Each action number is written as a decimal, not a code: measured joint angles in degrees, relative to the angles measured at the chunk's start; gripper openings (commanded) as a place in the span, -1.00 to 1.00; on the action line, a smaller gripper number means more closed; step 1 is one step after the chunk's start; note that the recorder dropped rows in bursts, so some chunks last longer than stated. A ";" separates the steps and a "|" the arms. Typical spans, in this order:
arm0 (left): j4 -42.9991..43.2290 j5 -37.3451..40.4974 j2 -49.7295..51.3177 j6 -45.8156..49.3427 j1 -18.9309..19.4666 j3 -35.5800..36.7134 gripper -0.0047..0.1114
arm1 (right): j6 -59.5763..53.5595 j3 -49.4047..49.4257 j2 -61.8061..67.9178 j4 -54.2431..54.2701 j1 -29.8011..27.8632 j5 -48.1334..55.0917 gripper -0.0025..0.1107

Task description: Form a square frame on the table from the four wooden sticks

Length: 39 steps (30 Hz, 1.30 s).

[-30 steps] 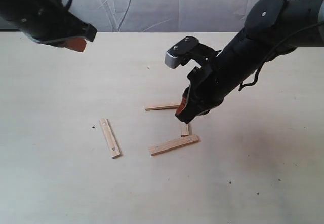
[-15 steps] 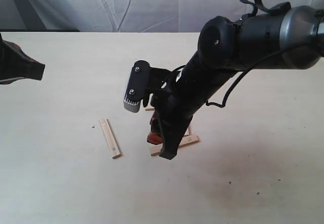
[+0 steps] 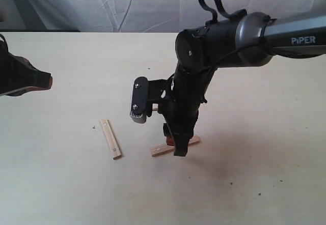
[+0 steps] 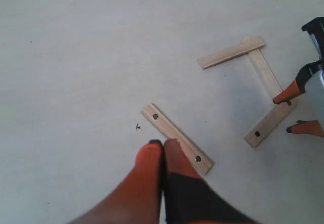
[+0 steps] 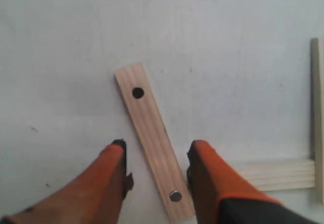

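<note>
- The near stick [image 3: 161, 149] lies flat on the surface [image 3: 71, 189], and the right end effector [image 5: 157, 149] is released, with one finger on each side of it. The stick runs skew between the fingers, so closing on it could twist it or squirt it out sideways.
- In the right wrist view, one end of that stick sits just beside the end of the side stick [image 4: 266, 68]. A finger pressing or dragging there would likely shove the side stick and open the corner.
- If the stick is lifted near one end, it may droop and land crooked.
- The loose stick [image 3: 110, 138] lies apart on the left, so the frame lacks its fourth side. Whichever arm fetches it must cross near the three placed sticks, and a low sweep could scatter them.
- The far stick [image 4: 231, 52] meets the side stick at a corner. The right arm hides it in the exterior view, so a knock there would be hard to notice.
- The left end effector [image 4: 162, 144] is clenched on nothing and hangs high, off to the left of the loose stick. If it came over and down while shut, it would only push the stick along.
</note>
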 measured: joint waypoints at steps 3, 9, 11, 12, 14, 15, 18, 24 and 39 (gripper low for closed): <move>0.00 -0.81 0.00 0.00 0.00 0.00 -0.92 | -0.11 0.00 1.38 -1.05 0.00 -0.24 -0.24; 0.00 -1.33 0.00 0.10 0.00 0.00 -0.92 | -1.22 0.00 3.24 -1.31 0.34 -1.36 -0.24; 0.00 -1.43 0.00 0.21 0.00 0.00 -0.92 | -1.68 0.00 3.50 -1.31 0.56 -1.55 -0.24; 0.00 -1.43 0.00 0.21 0.00 0.00 -0.92 | -2.00 -0.10 3.65 -1.31 0.80 -1.95 -0.24; 0.00 -1.47 0.00 0.21 0.00 0.00 -0.92 | -2.70 -0.14 4.14 -1.45 1.23 -2.32 -0.24; 0.00 -1.47 0.00 0.21 0.00 0.00 -0.92 | -3.13 -0.30 4.44 -1.45 1.46 -2.62 -0.24; 0.00 -1.47 0.00 0.21 0.00 0.00 -0.92 | -3.70 -0.28 5.46 -1.95 2.14 -2.71 -0.27; 0.00 -1.60 0.00 0.21 0.00 0.00 -0.92 | -3.94 -0.42 5.77 -2.19 2.26 -1.21 -0.91; -0.77 -2.55 0.00 0.21 0.00 0.00 -0.92 | 2.83 -5.54 0.62 -4.59 2.37 5.48 -0.97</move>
